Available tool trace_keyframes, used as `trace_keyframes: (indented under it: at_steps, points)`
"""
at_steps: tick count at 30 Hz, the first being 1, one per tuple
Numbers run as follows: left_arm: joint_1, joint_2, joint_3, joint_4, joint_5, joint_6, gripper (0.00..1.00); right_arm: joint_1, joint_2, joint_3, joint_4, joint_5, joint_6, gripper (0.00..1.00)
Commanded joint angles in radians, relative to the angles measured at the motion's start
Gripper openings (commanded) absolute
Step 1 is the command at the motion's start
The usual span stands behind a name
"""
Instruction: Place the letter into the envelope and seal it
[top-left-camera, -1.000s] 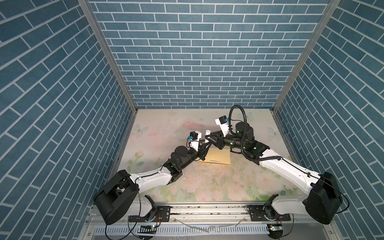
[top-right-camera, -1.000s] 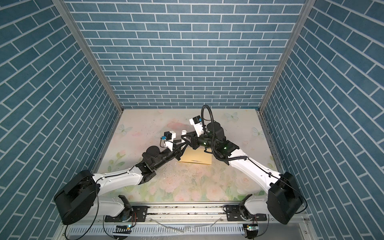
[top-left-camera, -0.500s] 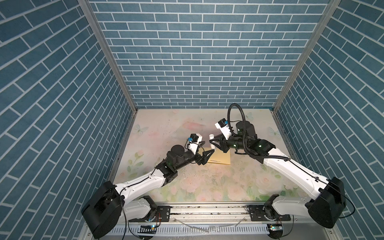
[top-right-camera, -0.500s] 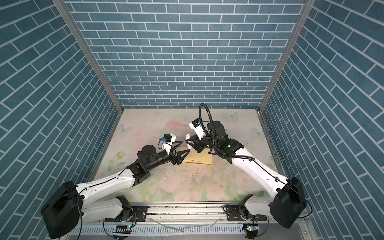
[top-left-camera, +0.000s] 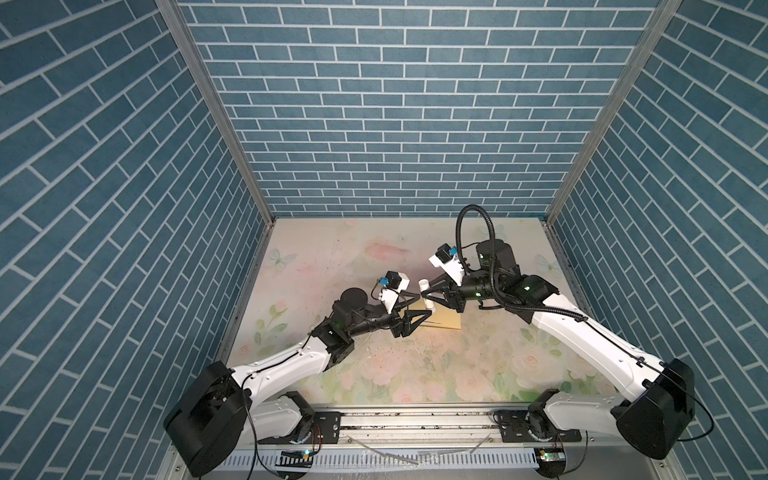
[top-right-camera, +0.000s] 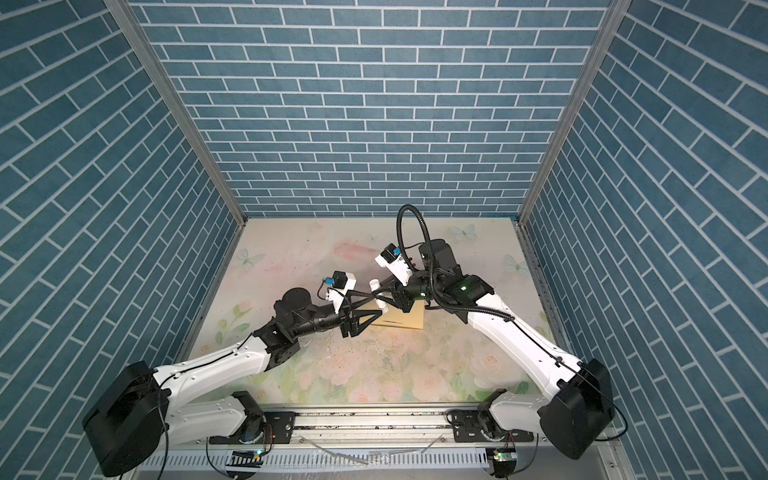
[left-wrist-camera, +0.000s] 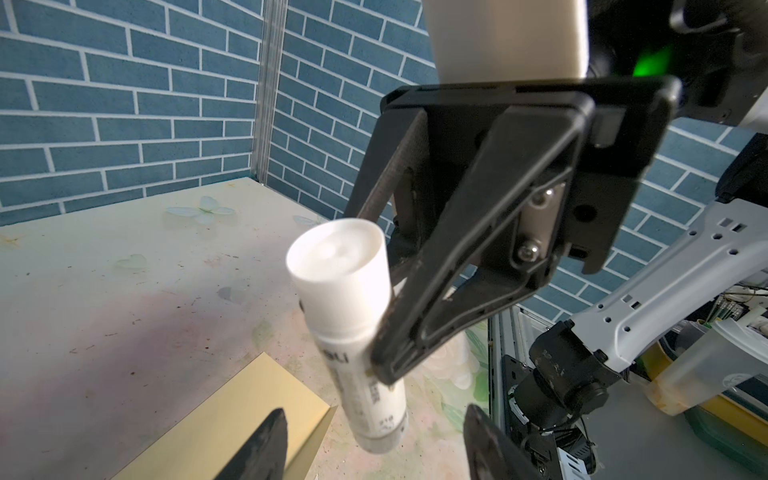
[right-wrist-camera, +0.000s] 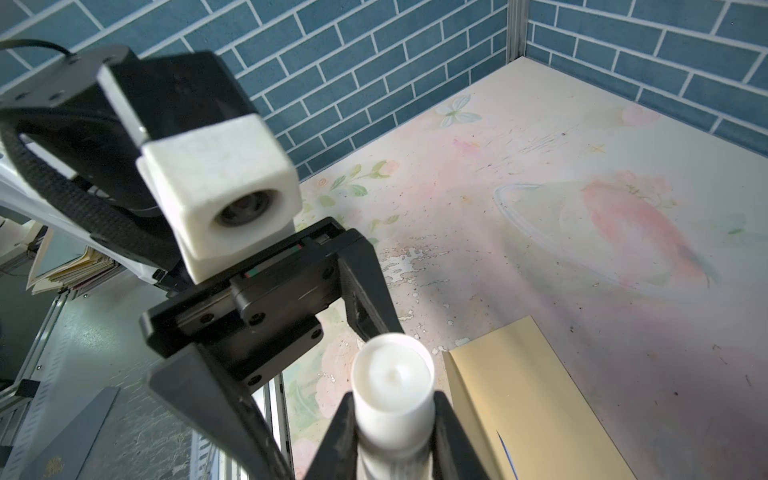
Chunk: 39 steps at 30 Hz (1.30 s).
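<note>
**Glue stick clamped in the right gripper, over one end of the envelope**

We see the envelope (top-left-camera: 444, 319) lying flat about the middle of the desk (top-left-camera: 316, 266), well apart from all four edges. Both grippers hang in the air over the end of it that faces the left edge of the desk, and neither touches it. The right gripper (right-wrist-camera: 392, 415) is clamped on a white glue stick (left-wrist-camera: 345, 299). Its two fingers press the body of the tube from both sides, and the tube is tilted with one flat end up. The left gripper (left-wrist-camera: 374, 411) faces it with its fingers (left-wrist-camera: 266, 444) apart. In the left wrist view the lower end of the tube shows between them with a gap on each side, so this gripper holds nothing.

We count one envelope, one glue stick and two grippers. The envelope is the only container. Its yellow face is plain except for a small dark-blue mark (right-wrist-camera: 503, 446). What is inside it, and whether the letter is there, we cannot tell.
</note>
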<state>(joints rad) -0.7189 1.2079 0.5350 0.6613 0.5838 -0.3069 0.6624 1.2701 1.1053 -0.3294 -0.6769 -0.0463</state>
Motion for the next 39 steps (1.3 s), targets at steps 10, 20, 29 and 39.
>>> trace_keyframes:
  at_steps: [10,20,29,39]
  points:
    - [0.015,0.069,0.023,0.142,0.073,-0.1,0.54,0.004,0.015,0.035,0.014,-0.065,-0.067,0.06]
    - [0.015,0.084,0.032,0.147,0.08,-0.113,0.41,0.007,0.031,0.035,0.018,-0.063,-0.067,0.05]
    - [0.015,0.094,0.034,0.149,0.068,-0.124,0.22,0.009,0.034,0.033,0.024,-0.055,-0.073,0.06]
    - [0.015,0.113,0.017,0.206,-0.005,-0.178,0.0,0.012,0.024,0.017,0.088,-0.018,-0.05,0.26]
